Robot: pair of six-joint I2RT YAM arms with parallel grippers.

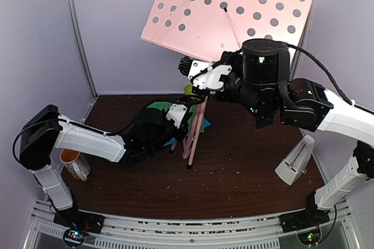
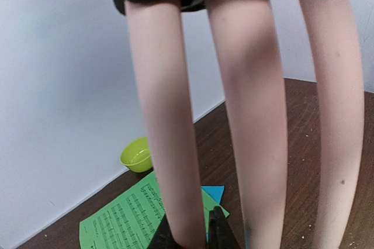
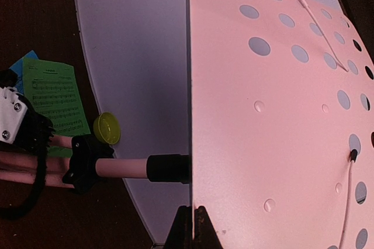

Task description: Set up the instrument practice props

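The pink music stand tilts over the table, its perforated desk [image 1: 234, 12] high at the back and its three folded legs [image 1: 196, 132] close together. My left gripper [image 1: 186, 111] is shut on one leg [image 2: 169, 144], which sits between its fingers [image 2: 190, 237]. My right gripper [image 3: 193, 228] is shut on the desk's edge [image 3: 280, 114]. The green music sheet [image 2: 123, 220] lies flat behind the legs, and a corner of the blue sheet [image 2: 213, 192] shows from under it. The pale pyramid metronome [image 1: 295, 161] stands at the right, untouched.
A white mug [image 1: 73, 161] with an orange inside stands by the left arm's base. A small lime-green bowl [image 2: 137, 155] sits against the back wall. White walls close off the back and both sides.
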